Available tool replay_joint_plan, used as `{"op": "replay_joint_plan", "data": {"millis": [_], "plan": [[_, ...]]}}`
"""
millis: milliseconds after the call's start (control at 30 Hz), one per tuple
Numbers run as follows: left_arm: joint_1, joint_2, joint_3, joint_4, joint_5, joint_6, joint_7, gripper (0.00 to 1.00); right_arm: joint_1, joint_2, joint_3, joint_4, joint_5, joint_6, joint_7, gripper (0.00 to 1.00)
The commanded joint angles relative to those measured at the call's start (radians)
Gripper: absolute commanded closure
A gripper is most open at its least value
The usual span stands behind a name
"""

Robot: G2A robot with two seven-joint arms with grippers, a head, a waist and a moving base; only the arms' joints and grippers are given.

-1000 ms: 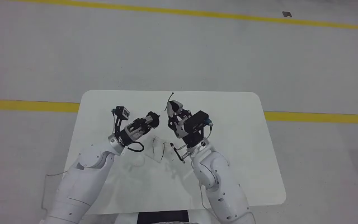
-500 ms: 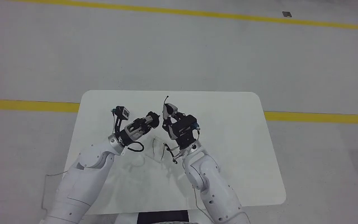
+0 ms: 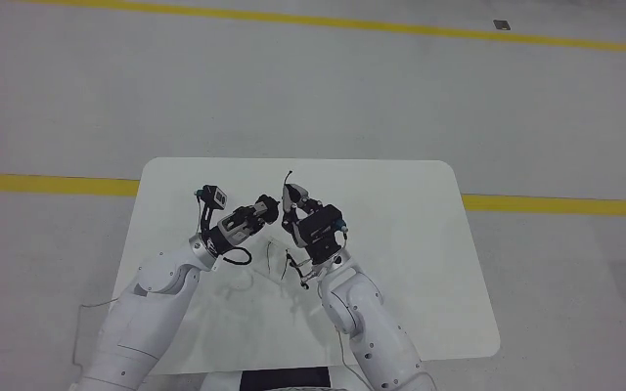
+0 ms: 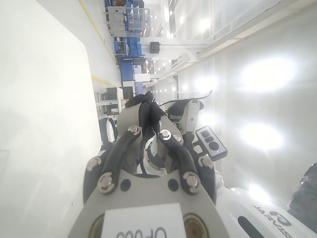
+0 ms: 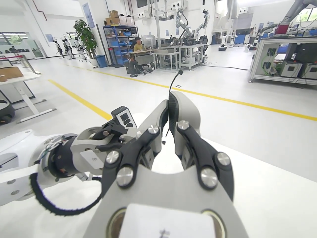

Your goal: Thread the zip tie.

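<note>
Where the left arm [image 3: 161,283] comes in over the left half of the white desk [image 3: 421,293], the left pincer [image 3: 264,207] hangs above the desk's middle, pointing to the right. In the left wrist view its two fingers [image 4: 128,119] are pressed together at the tips. A bit of black shows at the very end, but I cannot tell whether anything is caught between them. Just to its right is the right pincer [image 3: 290,200], at the end of the right arm [image 3: 367,313], which comes in over the near edge in the right half of the desk. The two pincers sit close together, and I cannot tell whether they touch. The right pincer is clenched on the zip tie [image 5: 173,82], which is thin and black and nipped between the ribbed pads [image 5: 173,107]. Its longer part rises past the fingertips in a slight curve, with its small square head [image 5: 180,71] at the free end. A shorter part hangs down in the gap between the fingers behind the tips. From above, the zip tie shows as a fine dark line sticking out of the right pincer toward the far edge of the desk, up in the air and clear of the surface. On the floor [image 3: 313,88], a yellow line [image 3: 548,203] runs past the desk on both sides
</note>
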Motion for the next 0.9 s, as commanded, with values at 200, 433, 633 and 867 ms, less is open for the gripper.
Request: {"op": "replay_joint_plan", "data": {"millis": [200,433,633,867], "plan": [[0.0,0.0,0.0,0.0,0.0,0.0,0.0,1.0,0.007,0.003,-0.019,0.017,-0.033,0.037,-0.01,1.0],[0.0,0.0,0.0,0.0,0.0,0.0,0.0,1.0,0.015,0.004,-0.032,0.03,-0.044,0.058,-0.009,1.0],[0.0,0.0,0.0,0.0,0.0,0.0,0.0,1.0,0.013,0.007,-0.035,0.035,-0.047,0.066,-0.006,1.0],[0.0,0.0,0.0,0.0,0.0,0.0,0.0,1.0,0.011,0.011,-0.039,0.035,-0.044,0.067,-0.004,1.0]]}}
